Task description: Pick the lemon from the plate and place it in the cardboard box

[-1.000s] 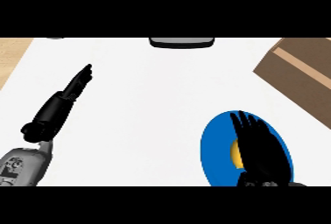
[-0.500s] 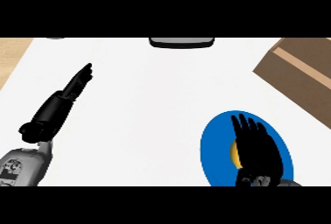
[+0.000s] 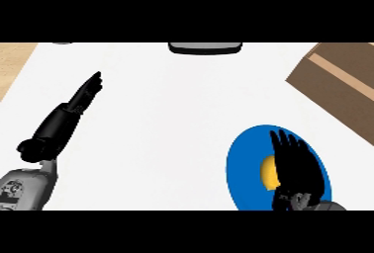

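Note:
A blue plate (image 3: 245, 158) lies at the lower right of the white counter. On it sits the yellow lemon (image 3: 268, 172), mostly hidden by my right hand (image 3: 296, 165), which hangs over it with straight fingers pointing away from me. Only the lemon's left side shows. The cardboard box (image 3: 340, 84) stands at the upper right, beyond the plate. My left hand (image 3: 70, 116) rests open at the left side, fingers stretched toward the far edge, holding nothing.
A dark grey object (image 3: 205, 47) sits at the counter's far edge, in the middle. A wooden surface (image 3: 15, 62) shows past the counter's left edge. White counter (image 3: 168, 113) spreads between the two hands.
My right hand has shifted a little to the right over the plate, fingers still straight. The left hand and the lemon have not moved.

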### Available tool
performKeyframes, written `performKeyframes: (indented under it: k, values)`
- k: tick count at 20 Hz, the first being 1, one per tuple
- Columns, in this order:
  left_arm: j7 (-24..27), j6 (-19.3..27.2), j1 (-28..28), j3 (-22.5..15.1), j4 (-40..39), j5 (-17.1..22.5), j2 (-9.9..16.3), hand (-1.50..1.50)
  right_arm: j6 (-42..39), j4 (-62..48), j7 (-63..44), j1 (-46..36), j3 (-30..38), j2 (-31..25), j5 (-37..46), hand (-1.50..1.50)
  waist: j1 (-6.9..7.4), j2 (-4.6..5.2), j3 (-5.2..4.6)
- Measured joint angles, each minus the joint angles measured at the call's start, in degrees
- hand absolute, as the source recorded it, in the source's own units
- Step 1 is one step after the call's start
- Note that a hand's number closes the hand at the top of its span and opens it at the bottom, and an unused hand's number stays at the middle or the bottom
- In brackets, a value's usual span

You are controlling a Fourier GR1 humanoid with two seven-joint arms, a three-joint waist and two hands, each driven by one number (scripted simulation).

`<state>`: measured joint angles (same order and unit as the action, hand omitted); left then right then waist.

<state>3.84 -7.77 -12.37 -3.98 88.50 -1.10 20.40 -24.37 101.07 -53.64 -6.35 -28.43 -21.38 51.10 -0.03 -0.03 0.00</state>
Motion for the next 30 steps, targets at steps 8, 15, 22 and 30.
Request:
performKeyframes:
  k: [8,15,22,30]
  values:
    - [2.0,-0.7,-0.4,0.9,-2.7,-2.5,-2.2,0.00,3.2,-1.8,8.1,0.0,-1.4,-0.7,6.5,1.50,-0.01,-0.02,-0.03]
    - [1.4,-1.9,0.1,1.9,-1.5,-3.2,-2.9,0.00,9.4,-5.0,15.1,-1.6,-1.7,-0.7,12.5,1.50,0.10,-0.14,-0.16]
    - [0.9,-3.0,-1.5,1.6,-1.0,-2.9,-3.0,0.00,13.1,-13.1,36.6,-13.1,3.8,-0.5,1.7,1.50,2.22,0.64,0.11]
    - [0.3,-2.5,-1.1,2.2,-0.9,-3.7,-3.6,0.00,17.2,-17.7,51.9,-23.2,9.8,-2.8,-0.6,1.50,0.82,0.18,0.03]
